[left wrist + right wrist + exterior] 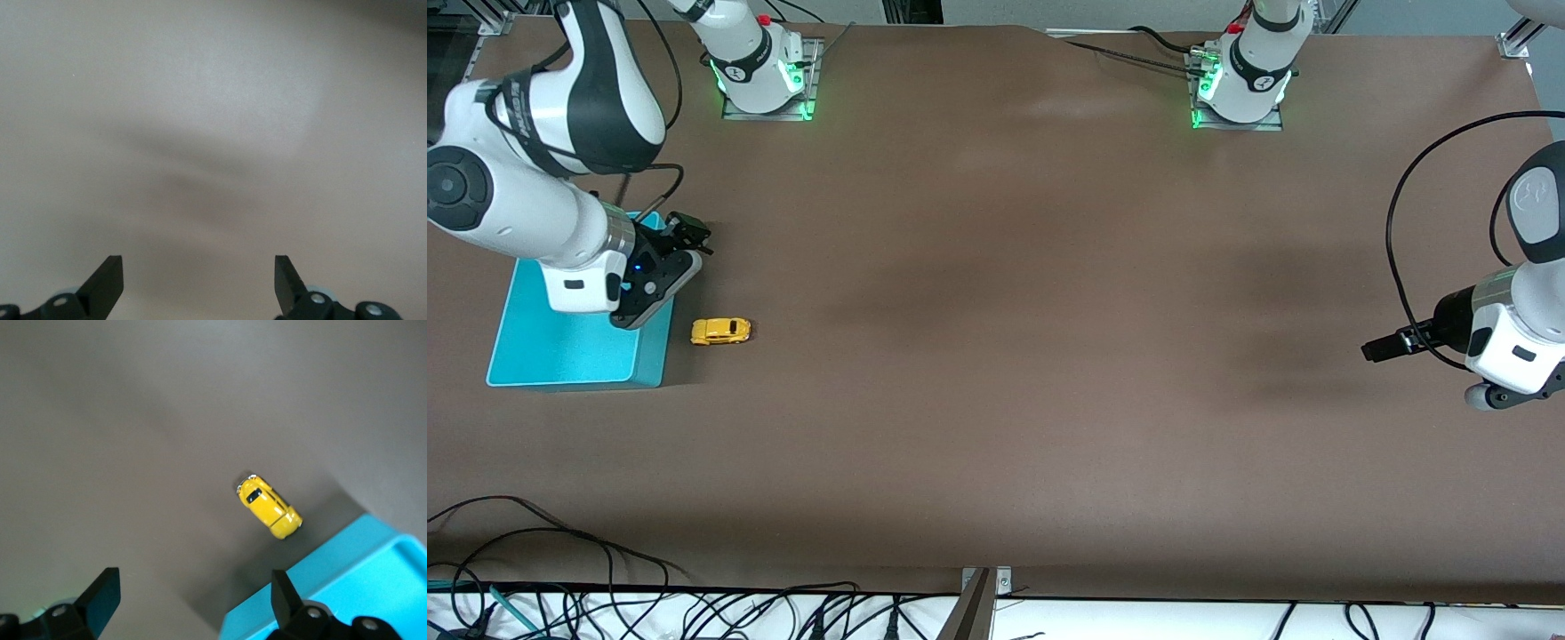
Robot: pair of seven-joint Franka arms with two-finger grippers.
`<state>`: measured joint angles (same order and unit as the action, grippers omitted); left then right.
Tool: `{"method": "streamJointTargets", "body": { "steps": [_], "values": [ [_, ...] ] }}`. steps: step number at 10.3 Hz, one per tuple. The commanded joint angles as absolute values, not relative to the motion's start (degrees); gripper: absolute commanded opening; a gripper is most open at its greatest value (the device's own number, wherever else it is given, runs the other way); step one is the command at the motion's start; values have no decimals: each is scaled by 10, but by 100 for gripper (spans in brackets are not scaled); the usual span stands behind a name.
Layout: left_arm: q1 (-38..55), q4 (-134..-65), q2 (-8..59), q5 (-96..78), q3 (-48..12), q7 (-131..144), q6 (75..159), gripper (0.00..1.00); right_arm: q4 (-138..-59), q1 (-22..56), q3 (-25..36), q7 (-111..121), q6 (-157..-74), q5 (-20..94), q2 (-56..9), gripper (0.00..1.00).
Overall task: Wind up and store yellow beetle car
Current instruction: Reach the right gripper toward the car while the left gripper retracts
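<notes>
Front view confirms the yellow beetle car standing on its wheels on the brown table, just beside the turquoise bin on the side toward the left arm's end, apart from the bin's wall. Right gripper hangs over the bin's edge at the right arm's end of the table; the car sits on the table near it, a little nearer to the front camera, untouched. Right wrist view shows that gripper's fingers spread wide with nothing between them, the car and a corner of the bin lying below and ahead of them. Left gripper waits in the air over bare table at the left arm's end, well apart from the car; left wrist view shows its fingers parted and holding nothing.
</notes>
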<state>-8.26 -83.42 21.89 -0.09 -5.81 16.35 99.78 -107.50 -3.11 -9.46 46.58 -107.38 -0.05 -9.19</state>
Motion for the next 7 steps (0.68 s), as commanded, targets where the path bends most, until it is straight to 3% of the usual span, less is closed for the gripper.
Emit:
{"method": "streamJointTargets", "body": {
  "steps": [1, 4, 7],
  "values": [
    [-85, -821, 214, 11, -57, 140, 981, 100, -1178, -68, -113, 591, -1165, 4, -50, 100],
    [-87, -823, 203, 10, -56, 99, 978, 100, -1279, -92, -120, 685, -1281, 4, -33, 100],
    [-86, -824, 203, 10, -58, 98, 977, 100, -1296, -101, -120, 772, -1365, 1, -70, 100]
  ]
}}
